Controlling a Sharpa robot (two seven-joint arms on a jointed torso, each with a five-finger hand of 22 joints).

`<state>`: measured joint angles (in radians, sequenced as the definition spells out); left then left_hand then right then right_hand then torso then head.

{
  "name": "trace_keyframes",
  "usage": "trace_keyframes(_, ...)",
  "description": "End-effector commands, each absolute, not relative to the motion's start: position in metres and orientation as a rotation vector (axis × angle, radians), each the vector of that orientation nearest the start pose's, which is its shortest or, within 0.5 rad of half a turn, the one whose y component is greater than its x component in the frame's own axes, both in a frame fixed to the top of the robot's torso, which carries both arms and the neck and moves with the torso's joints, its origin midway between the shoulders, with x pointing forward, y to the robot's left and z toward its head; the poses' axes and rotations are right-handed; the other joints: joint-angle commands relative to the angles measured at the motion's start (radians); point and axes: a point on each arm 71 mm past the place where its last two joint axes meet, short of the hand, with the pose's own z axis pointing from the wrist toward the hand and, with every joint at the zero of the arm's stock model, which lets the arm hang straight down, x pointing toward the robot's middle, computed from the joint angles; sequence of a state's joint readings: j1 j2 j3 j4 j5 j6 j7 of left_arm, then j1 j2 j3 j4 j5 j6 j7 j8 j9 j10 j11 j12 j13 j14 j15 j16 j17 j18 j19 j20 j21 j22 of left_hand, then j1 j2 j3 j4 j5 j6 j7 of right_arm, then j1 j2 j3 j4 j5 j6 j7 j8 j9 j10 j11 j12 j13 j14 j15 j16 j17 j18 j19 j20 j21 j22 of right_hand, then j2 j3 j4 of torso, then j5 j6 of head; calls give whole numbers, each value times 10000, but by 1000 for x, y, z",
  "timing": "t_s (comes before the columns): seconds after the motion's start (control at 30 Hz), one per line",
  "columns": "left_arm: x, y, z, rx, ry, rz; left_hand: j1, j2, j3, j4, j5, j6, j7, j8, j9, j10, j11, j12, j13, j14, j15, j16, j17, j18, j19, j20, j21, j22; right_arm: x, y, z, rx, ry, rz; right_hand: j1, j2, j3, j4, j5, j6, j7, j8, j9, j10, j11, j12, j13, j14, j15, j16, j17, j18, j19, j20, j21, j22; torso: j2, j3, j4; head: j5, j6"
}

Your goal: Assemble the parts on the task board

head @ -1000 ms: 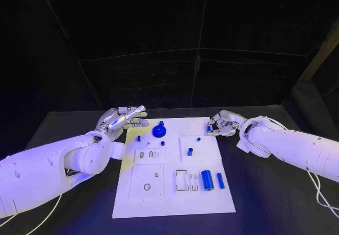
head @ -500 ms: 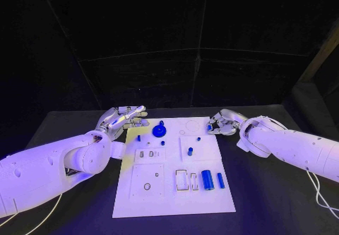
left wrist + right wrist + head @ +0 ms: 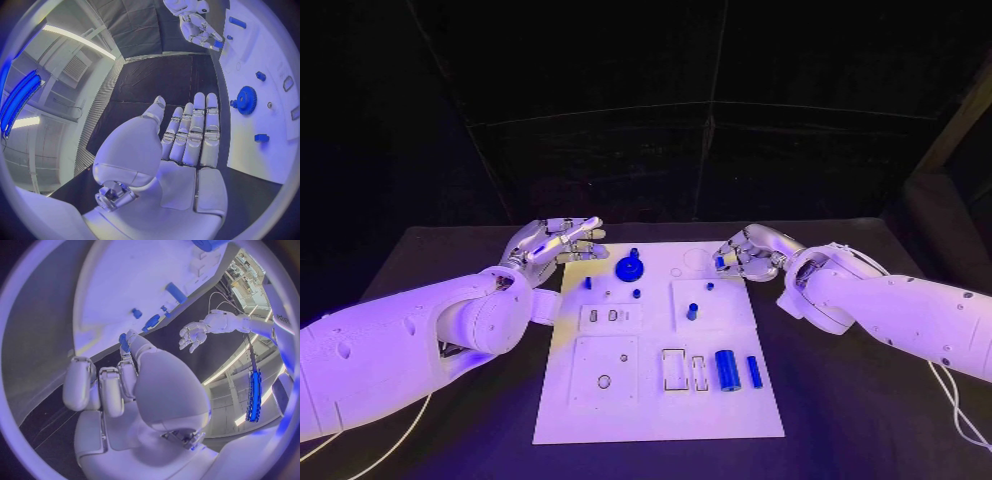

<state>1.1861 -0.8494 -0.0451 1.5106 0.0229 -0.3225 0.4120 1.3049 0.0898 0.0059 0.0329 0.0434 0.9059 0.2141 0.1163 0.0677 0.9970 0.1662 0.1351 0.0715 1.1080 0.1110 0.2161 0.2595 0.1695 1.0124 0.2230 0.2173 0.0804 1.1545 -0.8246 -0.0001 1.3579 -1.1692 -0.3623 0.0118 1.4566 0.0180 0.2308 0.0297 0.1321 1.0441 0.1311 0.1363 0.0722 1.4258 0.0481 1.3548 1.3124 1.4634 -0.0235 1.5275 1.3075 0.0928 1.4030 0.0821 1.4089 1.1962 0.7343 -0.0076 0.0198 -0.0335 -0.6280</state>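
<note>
The white task board (image 3: 661, 400) lies in the middle of the black table. A blue gear (image 3: 629, 268) stands near its far edge, with small blue pegs (image 3: 691, 312) around it. A thick blue cylinder (image 3: 727, 369) and a thin blue bar (image 3: 754, 371) lie near the right side. My right hand (image 3: 750, 254) hovers at the board's far right corner and pinches a small blue part (image 3: 721, 262), which shows between thumb and finger (image 3: 123, 341) in the right wrist view. My left hand (image 3: 560, 240) is by the far left corner, holding nothing, its fingers straight (image 3: 190, 135).
Bare black table (image 3: 877, 420) lies on both sides of the board and in front of it. Dark curtains close off the back. Rectangular slots (image 3: 672, 368) and a round hole (image 3: 604, 380) mark the board's near half.
The whole view has shifted slightly. My right hand with the small blue part has edged a little toward the board. The left hand has stayed in place.
</note>
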Motion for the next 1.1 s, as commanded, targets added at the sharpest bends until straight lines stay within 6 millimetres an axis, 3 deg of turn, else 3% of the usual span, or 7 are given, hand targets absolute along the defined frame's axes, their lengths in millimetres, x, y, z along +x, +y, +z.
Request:
trace_keyframes(0.03,490,216,-187,-11565,14034,-15389,-31,57,-17,-60,53,37,10,-57,-7,68,-10,-56,-14,88,17,-64,16,135,53,-2,-57,-13,506,-223,-194,1990,16622,6733,-220,-37,96,4,122,-11,9,-42,-16,-35,-31,-64,490,888,-48,5,1810,-194,10,-43,39,35,-63,-48,-8,20,3)
trace_keyframes(0.2,491,213,-188,-11620,14125,-15331,-42,51,-23,-59,53,37,13,-60,-7,69,-8,-59,-14,90,18,-67,19,135,56,-2,-61,-15,493,-186,-188,1677,16711,7078,-285,-56,109,16,124,-3,7,-43,-17,-40,-32,-78,479,883,-47,-6,1789,-198,23,-42,48,56,-151,-97,20,66,-90)
trace_keyframes(0.3,492,211,-188,-11667,14200,-15278,-44,51,-23,-59,53,38,14,-60,-7,70,-8,-59,-14,90,18,-67,20,134,56,-2,-62,-15,488,-167,-185,1488,16710,7307,-351,-76,122,30,137,2,5,-46,-18,-40,-33,-85,474,880,-48,-14,1775,-202,37,-42,58,78,-199,-145,83,73,-138)
trace_keyframes(0.7,495,212,-188,-11634,14082,-15210,-55,50,-28,-57,53,46,17,-59,-5,78,-7,-59,-13,93,19,-70,24,134,61,-2,-66,-18,483,-102,-188,815,16929,7635,-437,-77,192,37,244,5,-4,-56,-22,-41,-41,-97,468,877,-54,-24,1759,-204,51,-45,64,92,-312,-295,121,401,-404)
trace_keyframes(0.9,498,214,-188,-11617,13978,-15128,-55,50,-28,-57,53,46,17,-59,-5,78,-7,-59,-13,93,19,-70,24,134,61,-2,-66,-18,481,-82,-196,595,17165,7678,-444,-91,208,26,266,1,-6,-60,-23,-41,-43,-99,469,874,-56,-30,1748,-206,56,-46,68,100,-305,-279,138,478,-466)
trace_keyframes(1.0,499,215,-188,-11613,13938,-15093,-55,50,-28,-57,53,46,17,-59,-5,79,-7,-59,-13,94,19,-70,25,134,61,-2,-67,-18,478,-74,-201,449,17254,7701,-446,-93,209,25,269,0,-6,-61,-24,-41,-43,-98,469,875,-56,-30,1749,-206,56,-46,68,100,-307,-253,116,564,-515)
trace_keyframes(1.1,500,215,-188,-11608,13909,-15072,-59,47,-30,-60,54,55,15,-56,-3,89,-8,-58,-11,97,19,-72,29,134,65,-2,-70,-20,475,-69,-206,347,17325,7678,-465,-111,227,15,300,-7,-2,-68,-26,-39,-43,-95,475,877,-57,-24,1761,-207,60,-47,69,104,-308,-256,133,620,-555)
